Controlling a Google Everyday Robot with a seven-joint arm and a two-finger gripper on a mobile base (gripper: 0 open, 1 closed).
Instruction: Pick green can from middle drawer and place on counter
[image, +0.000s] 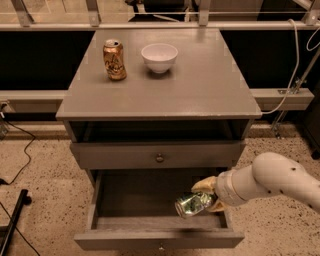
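Note:
The green can (192, 204) lies on its side in my gripper (208, 196), whose yellowish fingers (204, 185) are shut on it. It hangs over the right part of the open middle drawer (135, 200), near the drawer's front right corner and well above the floor of the drawer. My white arm reaches in from the lower right. The counter (200, 85) is the grey top of the cabinet above.
An orange-gold can (115, 60) and a white bowl (159, 57) stand at the back of the counter. The shut upper drawer front (160, 155) sits just above the open drawer. Cables and a black pole (12, 220) lie on the floor at left.

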